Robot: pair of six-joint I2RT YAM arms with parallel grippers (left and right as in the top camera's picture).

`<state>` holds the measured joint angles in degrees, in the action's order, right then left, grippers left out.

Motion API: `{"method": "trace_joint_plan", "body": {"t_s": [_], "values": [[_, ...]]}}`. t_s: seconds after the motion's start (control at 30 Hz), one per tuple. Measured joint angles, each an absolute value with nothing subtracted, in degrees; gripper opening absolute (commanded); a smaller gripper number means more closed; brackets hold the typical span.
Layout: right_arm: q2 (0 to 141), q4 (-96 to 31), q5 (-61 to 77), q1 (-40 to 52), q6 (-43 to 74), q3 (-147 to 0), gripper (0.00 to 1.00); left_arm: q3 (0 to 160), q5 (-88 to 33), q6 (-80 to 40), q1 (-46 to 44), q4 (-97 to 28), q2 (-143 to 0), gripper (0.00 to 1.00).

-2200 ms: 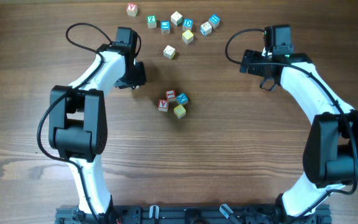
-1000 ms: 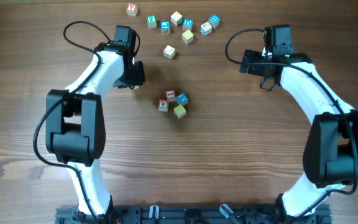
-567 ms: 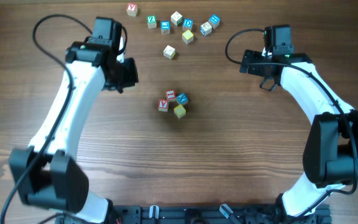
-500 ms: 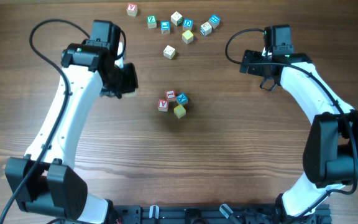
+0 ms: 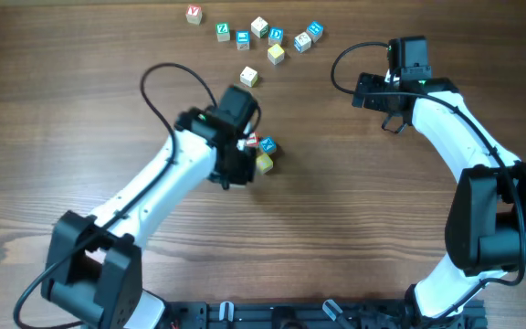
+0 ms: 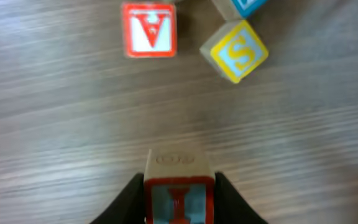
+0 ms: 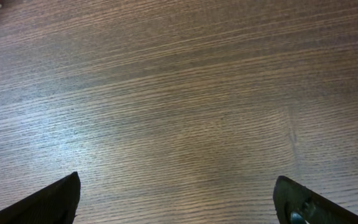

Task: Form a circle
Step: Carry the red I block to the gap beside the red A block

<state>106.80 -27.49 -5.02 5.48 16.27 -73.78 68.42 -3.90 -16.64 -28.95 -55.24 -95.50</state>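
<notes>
My left gripper [image 6: 179, 188] is shut on a small wooden cube [image 6: 179, 200] with a red letter I on a blue face. Just beyond it on the wood lie a red-lettered cube [image 6: 149, 30], a yellow cube with an S [image 6: 234, 51] and the corner of a blue one [image 6: 244, 5]. Overhead, the left gripper [image 5: 233, 166] sits at the left side of this little cluster and covers part of it; the blue-lettered cube [image 5: 268, 145] and the yellow cube [image 5: 263, 164] show. No closed circle can be seen. My right gripper [image 5: 387, 115] stands open over bare wood [image 7: 179, 199].
A loose scatter of several lettered cubes lies along the far edge, from a red-lettered cube [image 5: 194, 14] to a blue-lettered cube [image 5: 314, 30]. One pale cube [image 5: 248, 77] sits alone between the scatter and the cluster. The left arm's black cable [image 5: 167, 78] loops above the table.
The left arm has swung from the far left of the table rightward and nearer, to the left side of the cube cluster. The right arm has not moved.
</notes>
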Motion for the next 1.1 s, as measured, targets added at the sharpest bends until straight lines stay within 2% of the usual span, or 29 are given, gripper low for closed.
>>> {"method": "trace_joint_plan", "body": {"t_s": [0.13,0.23,0.37,0.6,0.8,1.1], "values": [[106.8,-27.4,-5.0,5.5,16.3,-73.8,1.0,62.1,-2.1,-16.6,-30.9,-47.3,-95.6,0.25],[106.8,-27.5,-5.0,5.5,16.3,-73.8,1.0,60.3,0.8,-16.1,-31.0,-43.3,-95.6,0.15],[106.8,-27.5,-5.0,5.5,16.3,-73.8,1.0,60.1,3.2,-14.0,-31.0,-39.0,-95.6,0.15],[106.8,-27.5,-5.0,5.5,16.3,-73.8,1.0,60.1,3.2,-13.6,-31.0,-38.3,-95.6,0.17],[106.8,-27.5,-5.0,5.5,16.3,-73.8,1.0,59.8,1.9,-13.5,-31.0,-38.1,-95.6,0.11],[106.8,-27.5,-5.0,5.5,16.3,-73.8,1.0,59.5,1.6,-13.5,-31.1,-37.3,-98.2,0.13]]}}
